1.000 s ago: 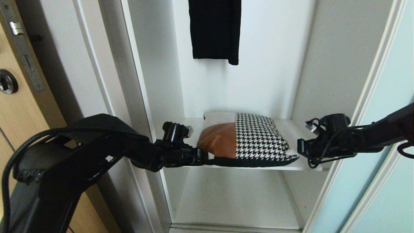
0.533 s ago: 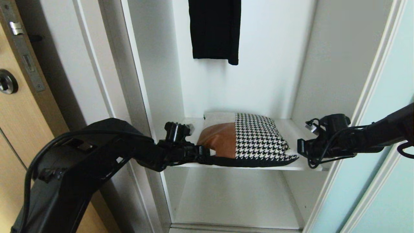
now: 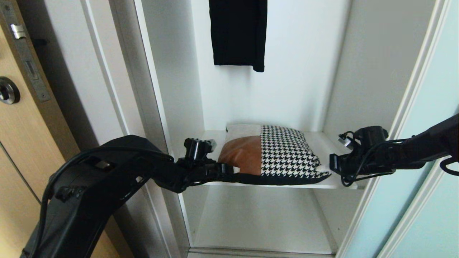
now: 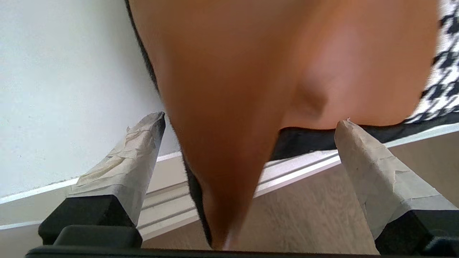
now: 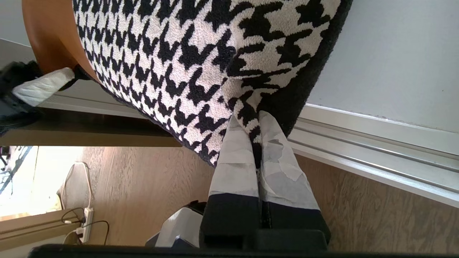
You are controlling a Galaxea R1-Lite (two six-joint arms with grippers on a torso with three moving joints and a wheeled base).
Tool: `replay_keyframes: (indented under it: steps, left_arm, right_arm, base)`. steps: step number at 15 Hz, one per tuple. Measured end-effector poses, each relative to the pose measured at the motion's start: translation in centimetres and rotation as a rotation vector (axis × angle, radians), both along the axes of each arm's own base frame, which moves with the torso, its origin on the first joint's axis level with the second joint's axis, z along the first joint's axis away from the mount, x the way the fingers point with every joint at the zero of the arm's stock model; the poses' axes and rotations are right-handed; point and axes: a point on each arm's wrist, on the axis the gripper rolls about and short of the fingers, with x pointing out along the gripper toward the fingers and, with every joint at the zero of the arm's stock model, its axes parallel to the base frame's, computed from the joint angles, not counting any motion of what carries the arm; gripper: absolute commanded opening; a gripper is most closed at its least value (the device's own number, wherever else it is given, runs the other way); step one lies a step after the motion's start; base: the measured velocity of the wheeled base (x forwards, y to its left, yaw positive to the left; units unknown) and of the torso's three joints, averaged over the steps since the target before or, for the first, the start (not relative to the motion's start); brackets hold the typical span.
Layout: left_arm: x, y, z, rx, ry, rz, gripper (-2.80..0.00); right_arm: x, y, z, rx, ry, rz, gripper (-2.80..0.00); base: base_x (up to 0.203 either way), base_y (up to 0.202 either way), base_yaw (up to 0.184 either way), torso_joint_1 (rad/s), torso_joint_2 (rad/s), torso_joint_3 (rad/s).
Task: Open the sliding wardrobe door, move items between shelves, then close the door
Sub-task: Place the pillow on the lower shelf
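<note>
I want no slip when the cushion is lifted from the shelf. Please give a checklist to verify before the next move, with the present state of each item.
1. Right gripper shut on the cushion corner: ok.
2. Left gripper closed on the brown corner: not ok, jaws open around it.
3. Sliding wardrobe door pushed aside, opening free: ok.
4. Cushion resting flat on the shelf: ok, its front edge overhangs slightly.
5. Lower shelf free to receive it: ok.
6. Hanging black garment above the cushion's path: ok.

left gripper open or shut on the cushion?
Open: the left gripper has its taped fingers spread either side of the cushion corner, not clamped.
</note>
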Motion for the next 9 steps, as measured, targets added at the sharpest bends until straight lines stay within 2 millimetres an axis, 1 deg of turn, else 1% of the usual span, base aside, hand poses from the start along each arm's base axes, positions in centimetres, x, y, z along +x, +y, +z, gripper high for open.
replay_keyframes:
  steps: [1, 4, 6, 7, 9]
  left_arm:
    - [0.1, 0.0, -0.2, 0.0, 0.002, 0.001, -2.8]
    - [0.5, 0.0, -0.1, 0.001, -0.012, 0.015, -2.8]
    - [1.3, -0.1, 0.2, 0.011, -0.045, 0.069, -2.8]
    - [1.6, -0.1, 0.1, 0.023, -0.057, 0.107, -2.8]
    - [1.7, -0.2, -0.3, 0.037, -0.045, 0.122, -2.8]
  right_arm:
    - [0.0, 0.0, -0.1, 0.0, 0.001, 0.0, -2.8]
    - [0.0, 0.0, -0.1, 0.0, 0.003, 0.0, -2.8]
    - [0.0, 0.0, -0.3, 0.001, 0.005, 0.001, -2.8]
    - [0.1, 0.0, -0.3, 0.001, 0.007, 0.001, -2.8]
    - [0.1, 0.1, -0.3, 0.0, 0.006, 0.003, -2.8]
  base:
    - [0.0, 0.0, 0.0, 0.0, 0.0, 0.0]
    - [0.0, 0.0, 0.0, 0.0, 0.0, 0.0]
    - [0.0, 0.0, 0.0, 0.0, 0.0, 0.0]
    - [0.0, 0.0, 0.0, 0.0, 0.0, 0.0]
    - [0.0, 0.0, 0.0, 0.0, 0.0, 0.0]
